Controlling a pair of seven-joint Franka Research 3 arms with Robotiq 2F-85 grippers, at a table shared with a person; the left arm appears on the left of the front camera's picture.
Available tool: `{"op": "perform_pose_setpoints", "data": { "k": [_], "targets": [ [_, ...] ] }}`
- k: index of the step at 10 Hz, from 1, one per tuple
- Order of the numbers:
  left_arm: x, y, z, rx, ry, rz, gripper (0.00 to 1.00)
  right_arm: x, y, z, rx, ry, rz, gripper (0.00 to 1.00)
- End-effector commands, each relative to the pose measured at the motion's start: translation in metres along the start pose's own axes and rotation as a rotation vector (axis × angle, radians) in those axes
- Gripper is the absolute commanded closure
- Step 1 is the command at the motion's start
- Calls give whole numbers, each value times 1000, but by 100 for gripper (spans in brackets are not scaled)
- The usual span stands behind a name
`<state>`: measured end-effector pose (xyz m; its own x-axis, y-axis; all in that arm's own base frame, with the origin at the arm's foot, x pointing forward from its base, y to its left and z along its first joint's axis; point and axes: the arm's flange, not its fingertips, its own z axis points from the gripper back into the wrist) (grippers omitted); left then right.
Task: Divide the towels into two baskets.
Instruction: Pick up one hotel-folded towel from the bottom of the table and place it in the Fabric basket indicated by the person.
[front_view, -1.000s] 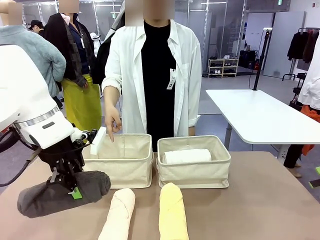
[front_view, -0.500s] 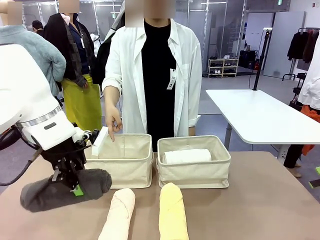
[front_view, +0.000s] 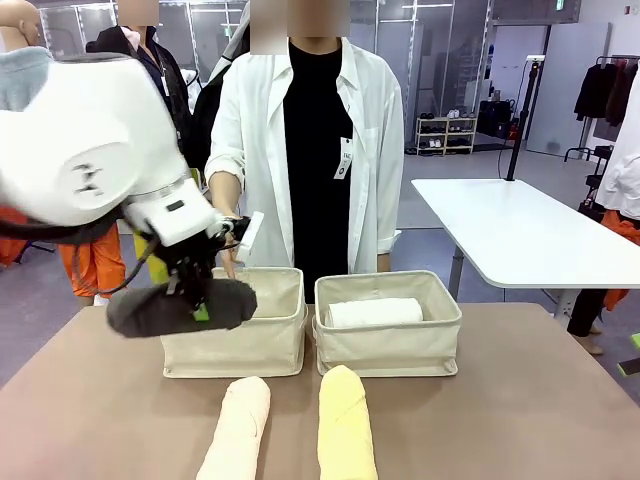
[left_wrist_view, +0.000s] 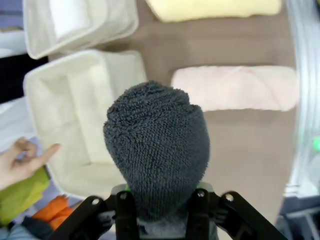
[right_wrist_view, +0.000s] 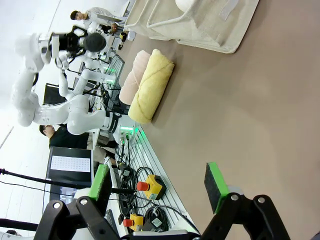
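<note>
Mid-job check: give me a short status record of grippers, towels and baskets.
left gripper: shut on dark grey towel, lifted at the left basket's near-left edge
right gripper: open, nothing between its fingers, above bare table
left basket: no towel seen inside; person's hand at its far rim
right basket: holds white towel
on table: cream-peach towel and pale yellow towel, side by side in front of the baskets
</note>
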<state>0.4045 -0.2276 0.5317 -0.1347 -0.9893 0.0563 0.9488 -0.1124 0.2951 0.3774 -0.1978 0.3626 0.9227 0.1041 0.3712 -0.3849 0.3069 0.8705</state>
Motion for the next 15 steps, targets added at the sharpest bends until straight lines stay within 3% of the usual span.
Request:
{"op": "perform_pose_setpoints", "data": {
  "k": [1,4,8,11,12,13,14,15],
  "targets": [
    [1,61,-15,6,50,-52,60,-2,4,-3,-12,-5,4,6],
    [-4,118,-60,-25,-2,-115,60,-2,4,-3,-12,-5,4,6],
    [-13,153,-116,25,-23,-151,60,-2,4,-3,-12,-5,4,6],
    [-16,169,-146,4,-15,-105,60,-2,4,-3,-12,-5,4,6],
    [-18,173,-152,-12,-17,-92,56,-2,4,-3,-12,-5,4,6],
    [-19,174,-155,-13,-1,-88,30,-2,4,-3,-12,-5,4,6],
    [-19,175,-156,-18,10,-82,25,-2,4,-3,-12,-5,4,6],
    [-18,174,-156,-21,20,-83,0,-2,4,-3,-12,-5,4,6]
  ]
}}
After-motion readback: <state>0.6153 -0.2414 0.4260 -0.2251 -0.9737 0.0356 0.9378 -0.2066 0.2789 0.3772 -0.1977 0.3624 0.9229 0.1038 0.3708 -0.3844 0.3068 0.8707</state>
